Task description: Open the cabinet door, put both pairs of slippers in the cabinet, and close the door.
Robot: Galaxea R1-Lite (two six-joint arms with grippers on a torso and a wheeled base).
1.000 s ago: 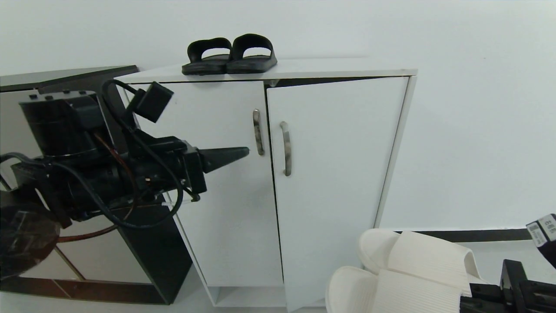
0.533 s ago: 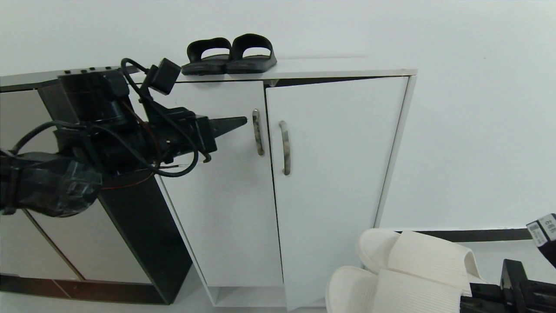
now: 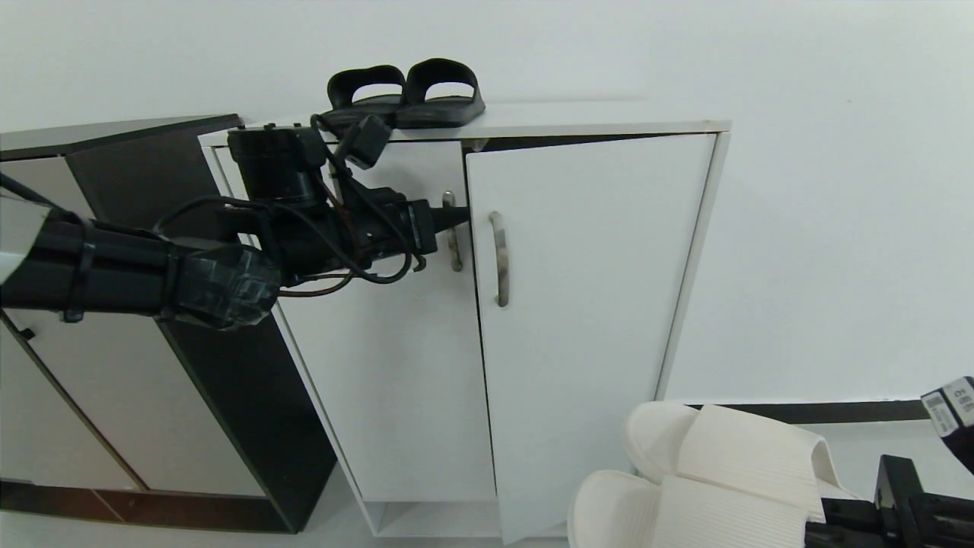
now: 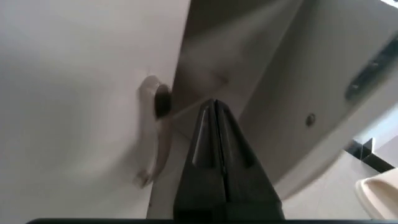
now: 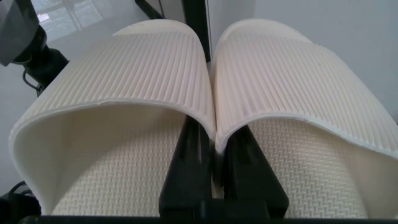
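With the left gripper (image 3: 450, 219) closed, its tip just beside the door handle (image 3: 453, 236) (contact unclear), we should hook behind the right door's free edge and pull outward in an arc, while the right gripper (image 5: 215, 155) pinches the white slippers (image 3: 708, 472) and the black slippers (image 3: 403, 95) lie above the left gripper on the cabinet (image 3: 609, 118).

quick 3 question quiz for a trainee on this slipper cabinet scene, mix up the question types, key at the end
1. True or false: the black slippers lie inside the cabinet.
2. The right gripper is shut on: A) white slippers B) a door handle C) nothing
3. Fill in: the left gripper, fingers shut, has its tip beside the ____ of the left door.

Key: 1 false, they lie on top; 2 A; 3 handle
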